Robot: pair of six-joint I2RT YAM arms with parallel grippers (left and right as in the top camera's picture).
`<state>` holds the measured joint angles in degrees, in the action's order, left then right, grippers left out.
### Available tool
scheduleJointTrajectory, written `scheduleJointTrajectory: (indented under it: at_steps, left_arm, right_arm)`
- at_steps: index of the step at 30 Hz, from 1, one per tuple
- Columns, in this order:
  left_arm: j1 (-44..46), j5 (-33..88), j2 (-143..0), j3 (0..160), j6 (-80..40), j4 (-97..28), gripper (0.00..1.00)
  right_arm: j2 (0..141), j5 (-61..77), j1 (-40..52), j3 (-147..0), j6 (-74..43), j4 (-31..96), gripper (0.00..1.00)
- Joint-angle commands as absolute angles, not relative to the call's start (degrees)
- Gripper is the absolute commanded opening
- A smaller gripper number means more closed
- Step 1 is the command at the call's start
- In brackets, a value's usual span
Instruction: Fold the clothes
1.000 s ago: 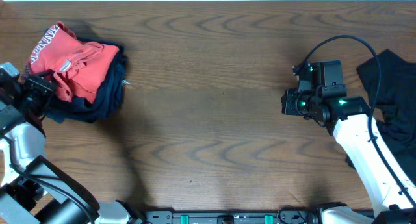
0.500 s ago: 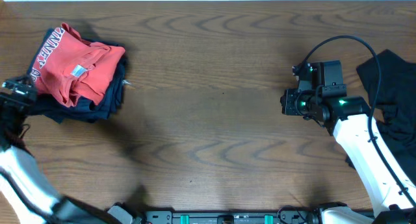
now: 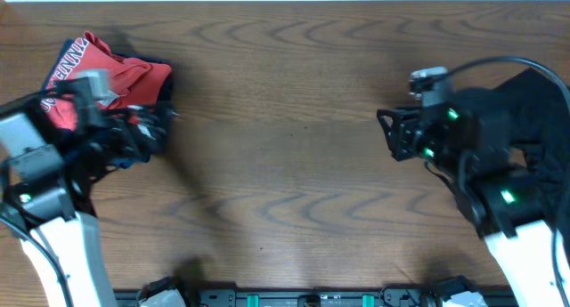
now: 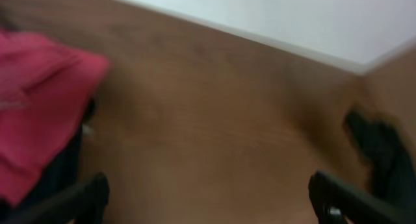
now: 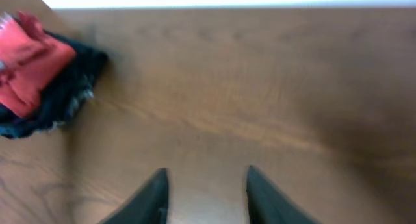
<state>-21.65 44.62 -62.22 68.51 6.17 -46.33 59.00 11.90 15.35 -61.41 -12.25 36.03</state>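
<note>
2 sets of fingers just parted, empty: left fingers (image 4: 94, 195) wide by the coral-red T-shirt (image 3: 134, 76) piled at the bench's (image 3: 285, 165) far-left corner, right fingers (image 5: 153, 198) partly, so the right-edge black garment (image 3: 543, 102) is likely next.

One coral-red T-shirt (image 3: 129, 76) and one navy garment (image 5: 68, 94) far left, one black garment (image 3: 534, 102) far right; two robot arms, left (image 3: 53, 209) and right (image 3: 521, 222); one wooden table (image 3: 285, 165).
</note>
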Motion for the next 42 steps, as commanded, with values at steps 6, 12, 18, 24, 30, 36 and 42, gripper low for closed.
scheduleJointTrajectory:
  at_steps: [6, 12, 18, 24, 30, 36, 42]
  left_arm:
    - [0.7, 15.6, -48.0, 73.3, 14.1, -58.5, 0.98]
    - [3.2, 13.4, -42.8, 73.3, 14.1, -65.9, 0.98]
    - [3.2, 13.4, -42.6, 73.3, 14.1, -67.5, 0.98]
    - [3.2, 13.4, -42.6, 73.3, 14.1, -67.5, 0.98]
    - [3.2, 13.4, -42.6, 73.3, 14.1, -67.5, 0.98]
    - [3.2, 13.4, -42.6, 73.3, 14.1, -67.5, 0.98]
    - [3.2, 13.4, -42.6, 73.3, 14.1, -67.5, 0.98]
  right_arm:
    - [46.6, 10.1, 15.8, -62.1, -11.5, 38.3, 0.99]
    - [41.2, 10.1, 15.8, -62.1, -11.5, 43.1, 0.99]
    - [40.7, 12.4, 15.8, -62.1, -12.0, 45.6, 0.99]
    - [40.7, 12.4, 15.8, -62.1, -11.9, 47.4, 0.99]
    - [40.7, 12.4, 15.8, -62.1, -11.9, 51.3, 0.99]
    - [40.6, 11.0, 15.8, -62.1, -11.9, 54.7, 0.99]
    - [38.5, 3.2, 15.7, -58.0, -5.5, 42.0, 0.99]
